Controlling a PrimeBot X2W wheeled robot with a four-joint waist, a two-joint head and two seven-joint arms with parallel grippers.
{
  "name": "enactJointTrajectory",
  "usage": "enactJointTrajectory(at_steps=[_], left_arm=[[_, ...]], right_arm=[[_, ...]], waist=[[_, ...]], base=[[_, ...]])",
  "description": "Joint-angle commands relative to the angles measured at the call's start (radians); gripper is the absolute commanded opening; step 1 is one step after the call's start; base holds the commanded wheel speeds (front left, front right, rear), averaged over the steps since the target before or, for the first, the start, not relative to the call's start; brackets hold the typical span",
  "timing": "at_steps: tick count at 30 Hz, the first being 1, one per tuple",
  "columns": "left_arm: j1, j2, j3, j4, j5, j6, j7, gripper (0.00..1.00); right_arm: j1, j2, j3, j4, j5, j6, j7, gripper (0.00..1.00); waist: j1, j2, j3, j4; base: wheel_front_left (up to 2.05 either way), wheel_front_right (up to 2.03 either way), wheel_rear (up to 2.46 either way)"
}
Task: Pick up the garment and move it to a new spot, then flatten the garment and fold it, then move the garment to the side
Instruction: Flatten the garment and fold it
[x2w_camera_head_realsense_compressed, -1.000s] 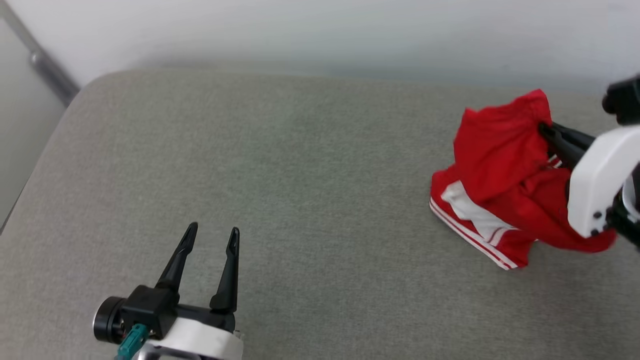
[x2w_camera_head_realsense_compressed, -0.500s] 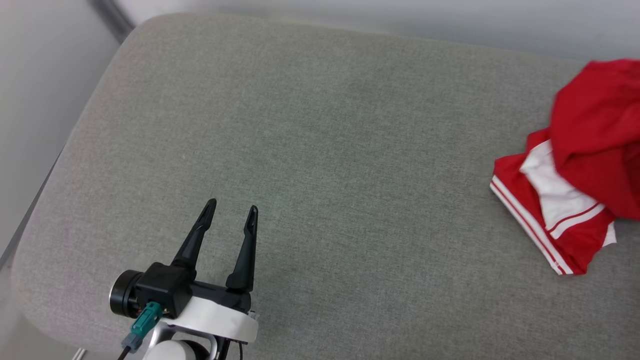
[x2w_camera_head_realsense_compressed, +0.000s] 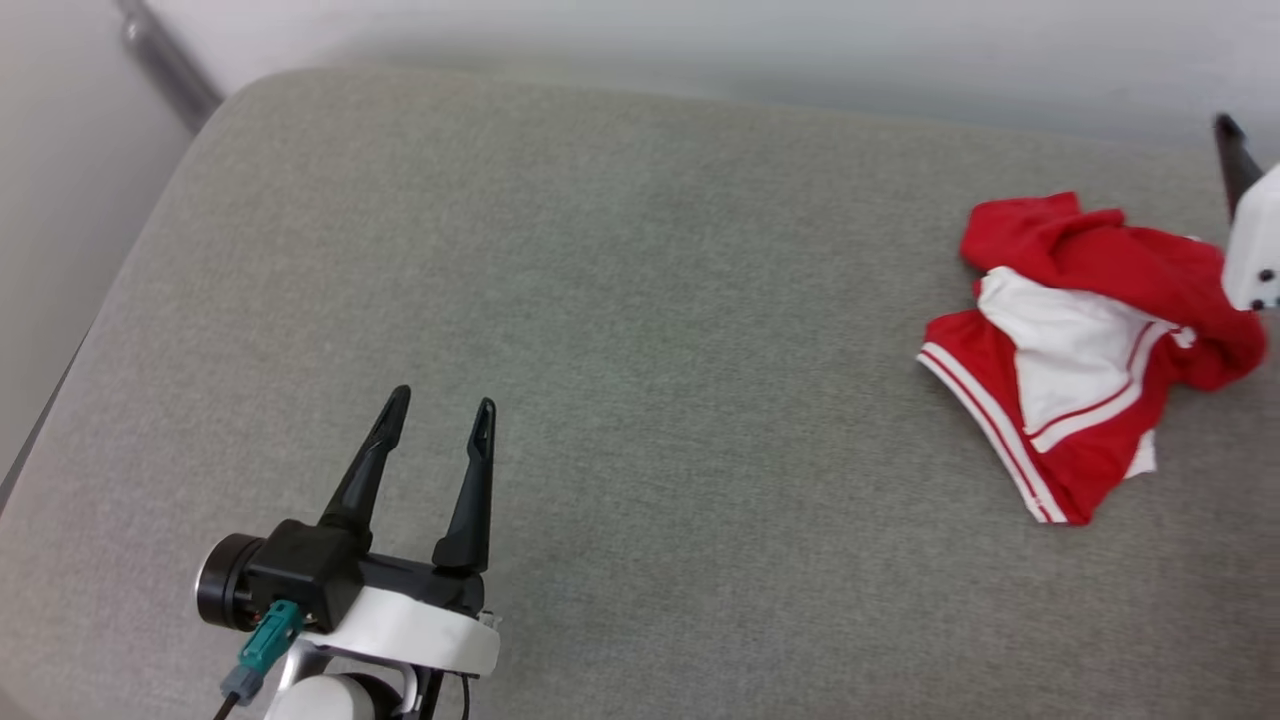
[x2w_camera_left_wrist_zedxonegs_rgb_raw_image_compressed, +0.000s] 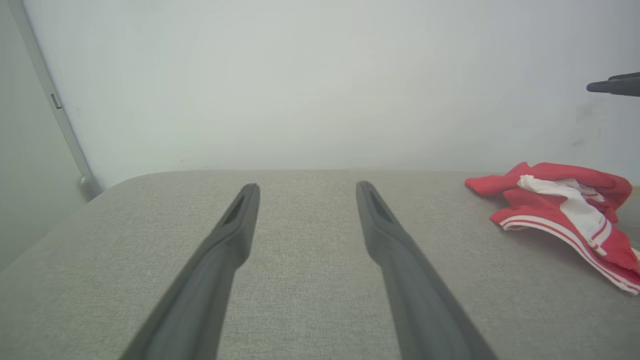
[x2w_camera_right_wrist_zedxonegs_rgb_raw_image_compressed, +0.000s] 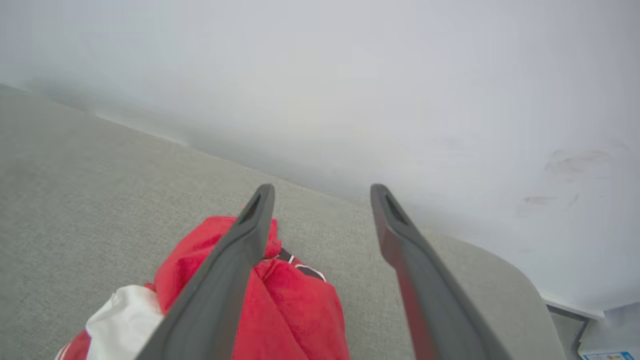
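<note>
Closest to the robot, the left tool (x2w_camera_head_realsense_compressed: 443, 397) hangs well above the near left part of the grey cushion (x2w_camera_head_realsense_compressed: 650, 300). Its two dark fingers are spread wide with nothing between them, pointing towards the far edge.

Further out and well off to the right lies the jersey (x2w_camera_head_realsense_compressed: 1085, 350). It sits crumpled in a heap on the cushion, apart from the left tool, with red cloth bunched at the back, a white sleeve folded across the middle and a red-and-white striped trim along its near edge. A scrap of black lettering shows among the folds in the right wrist view (too little to read).

Well above the heap and off to its right, the right tool (x2w_camera_right_wrist_zedxonegs_rgb_raw_image_compressed: 322, 188) is open too – its fingers stand apart and grip nothing. One finger crosses in front of the red cloth; it does not touch the cloth.

Beyond the cushion's rounded far edge rises a plain pale wall (x2w_camera_left_wrist_zedxonegs_rgb_raw_image_compressed: 320, 75), with a grey rail (x2w_camera_head_realsense_compressed: 165, 65) running down at the far left corner.
</note>
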Motion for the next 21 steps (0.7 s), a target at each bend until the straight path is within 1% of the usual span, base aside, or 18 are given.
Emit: enactJointTrajectory(at_steps=[1, 5, 9, 14, 19, 21], left_arm=[[0.01, 0.003, 0.007, -0.008, -0.003, -0.001, -0.003, 1.0], [0.032, 0.002, 0.028, -0.038, -0.003, -0.001, -0.003, 1.0], [0.051, 0.002, 0.05, -0.067, -0.003, -0.001, -0.003, 1.0], [0.067, 0.001, 0.064, -0.098, -0.004, -0.001, -0.003, 1.0], [0.073, 0.008, 0.06, -0.098, -0.002, -0.001, -0.003, 1.0], [0.079, 0.01, 0.054, -0.088, -0.002, -0.001, -0.003, 1.0]], right_arm=[[-0.004, 0.015, 0.015, -0.012, 0.016, -0.001, -0.034, 1.0], [0.049, 0.035, 0.061, -0.077, 0.068, -0.001, -0.157, 1.0], [0.143, 0.066, 0.07, -0.192, 0.126, -0.001, -0.257, 1.0], [0.317, 0.119, 0.019, -0.359, 0.149, -0.001, -0.347, 1.0], [0.513, 0.205, -0.044, -0.513, 0.118, -0.001, -0.403, 1.0], [0.585, 0.247, -0.051, -0.562, 0.111, 0.0, -0.413, 1.0]], waist=[[0.0, -0.0001, -0.033, -0.033], [0.0, -0.0001, -0.078, -0.082], [0.0, -0.0001, -0.118, -0.125], [0.0, -0.0001, -0.137, -0.174], [0.0, -0.0001, -0.137, -0.209], [0.0, -0.0001, -0.133, -0.22]], base=[[0.0, 0.0, 0.0], [0.0, 0.0, 0.0], [0.0, 0.0, 0.0], [0.0, 0.0, 0.0], [0.0, 0.0, 0.0], [0.0, 0.0, 0.0]])
